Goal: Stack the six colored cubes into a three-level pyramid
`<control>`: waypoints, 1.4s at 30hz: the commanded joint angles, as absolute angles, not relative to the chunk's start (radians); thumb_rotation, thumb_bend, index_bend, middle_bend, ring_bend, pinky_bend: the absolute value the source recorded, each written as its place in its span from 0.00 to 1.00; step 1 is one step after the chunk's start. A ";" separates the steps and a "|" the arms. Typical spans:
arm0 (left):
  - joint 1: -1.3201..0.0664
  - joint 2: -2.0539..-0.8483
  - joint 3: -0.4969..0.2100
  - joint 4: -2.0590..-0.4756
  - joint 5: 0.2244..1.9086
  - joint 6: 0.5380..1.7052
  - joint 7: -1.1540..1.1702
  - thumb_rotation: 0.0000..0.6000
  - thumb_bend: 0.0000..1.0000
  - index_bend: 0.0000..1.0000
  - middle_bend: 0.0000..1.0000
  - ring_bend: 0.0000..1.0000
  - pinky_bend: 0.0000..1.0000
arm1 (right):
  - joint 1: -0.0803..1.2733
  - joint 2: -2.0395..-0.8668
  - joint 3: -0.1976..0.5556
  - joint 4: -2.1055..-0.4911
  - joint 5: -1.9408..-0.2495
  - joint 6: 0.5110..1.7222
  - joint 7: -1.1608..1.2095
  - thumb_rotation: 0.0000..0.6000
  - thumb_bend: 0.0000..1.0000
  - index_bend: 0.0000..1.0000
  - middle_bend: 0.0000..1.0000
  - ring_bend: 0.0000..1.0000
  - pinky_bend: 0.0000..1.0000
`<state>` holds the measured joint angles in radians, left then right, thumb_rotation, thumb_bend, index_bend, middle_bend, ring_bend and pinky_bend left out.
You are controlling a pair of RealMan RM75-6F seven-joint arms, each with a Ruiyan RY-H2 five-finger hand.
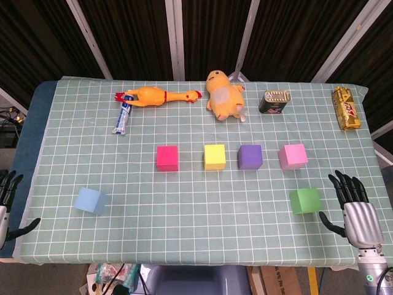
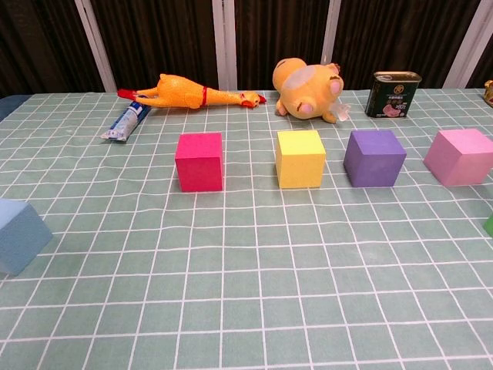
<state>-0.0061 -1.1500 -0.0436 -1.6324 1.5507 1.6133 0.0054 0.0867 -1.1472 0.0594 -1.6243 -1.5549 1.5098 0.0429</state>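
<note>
Far out at nine o'clock, the left hand point(image 1: 7, 187) is hanging just off the table edge, only partly in the head view, dark fingers spread, thumb out, nothing in it. The green checked tablecloth point(image 1: 184, 233) is carrying everything, and not one cube is sitting on another.

Working across: the pale blue foam cube point(image 1: 90, 201) is sitting alone toward eight o'clock, near the left hand but apart from it. Behind it, around eleven o'clock, a blue-and-white tube point(image 1: 123, 117) is lying beside an orange rubber chicken point(image 1: 158, 96) stretched on its side.

Now the middle row, four cubes standing apart from one another: the hot-pink foam cube point(image 1: 167, 157), the yellow foam cube point(image 1: 214, 157), the purple foam cube point(image 1: 250, 157) and the light pink foam cube point(image 1: 292, 156), that last one turned slightly askew.

At twelve o'clock a yellow plush duck point(image 1: 224, 94) is lying back, with a dark tin can point(image 1: 274, 102) toward one o'clock and a gold-wrapped packet point(image 1: 346, 108) at two.

Down at four o'clock the green foam cube point(image 1: 305, 200) is resting near the right hand point(image 1: 356, 206), not touching. That hand is hovering released, fingers splayed upward, thumb out, grasping nothing.
</note>
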 commanded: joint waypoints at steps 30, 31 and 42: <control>-0.022 -1.144 -0.050 -1.666 1.489 1.551 0.049 1.00 0.04 0.00 0.00 0.00 0.02 | 0.092 -1.167 0.075 -1.609 -1.529 1.503 0.062 1.00 0.33 0.00 0.00 0.00 0.00; -0.021 -1.143 -0.050 -1.670 1.487 1.550 0.050 1.00 0.04 0.00 0.00 0.00 0.02 | 0.091 -1.166 0.077 -1.610 -1.528 1.506 0.064 1.00 0.33 0.00 0.00 0.00 0.00; -0.036 -1.135 -0.070 -1.721 1.454 1.531 0.081 1.00 0.04 0.00 0.00 0.00 0.02 | 0.090 -1.176 0.087 -1.594 -1.527 1.523 0.058 1.00 0.33 0.00 0.00 0.00 0.00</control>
<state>-0.0314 -1.1369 -0.0633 -1.7086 1.4628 1.5357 0.0755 0.0898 -1.1760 0.0865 -1.5941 -1.5278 1.5230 0.0576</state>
